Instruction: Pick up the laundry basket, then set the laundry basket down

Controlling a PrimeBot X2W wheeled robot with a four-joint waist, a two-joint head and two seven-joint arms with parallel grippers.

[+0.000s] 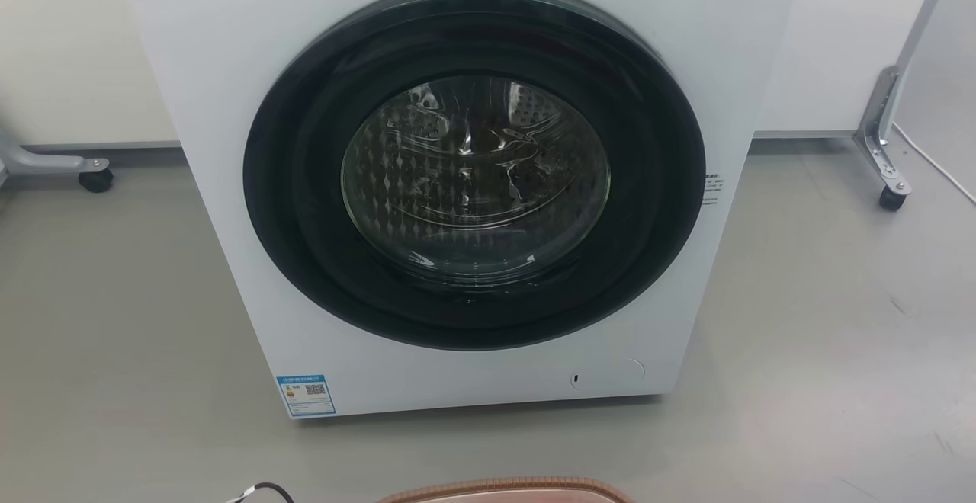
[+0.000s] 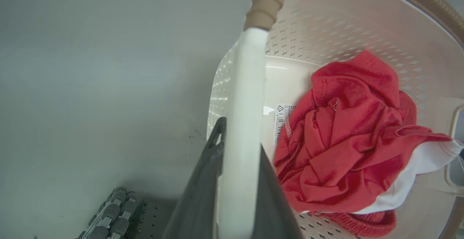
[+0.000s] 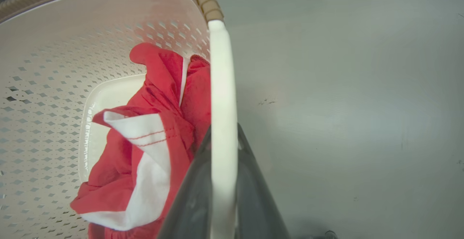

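Note:
The laundry basket [image 1: 507, 489] shows as a strip of brown woven-look rim at the bottom edge of the head view, in front of the washer. In the left wrist view my left gripper [image 2: 239, 137] is shut on the basket's white side handle [image 2: 244, 87], one dark finger on each side. In the right wrist view my right gripper [image 3: 223, 137] is shut the same way on the other white handle [image 3: 221, 87]. The cream perforated basket [image 3: 43, 72] holds a crumpled red and white garment [image 2: 348, 130]. Whether the basket rests on the floor or hangs above it I cannot tell.
A white front-loading washer [image 1: 473, 183] with a dark round door stands straight ahead on the grey floor [image 1: 839, 335]. Caster legs of metal stands sit at the far left [image 1: 95, 179] and far right [image 1: 892, 198]. A dark cable [image 1: 263, 492] lies near the bottom edge.

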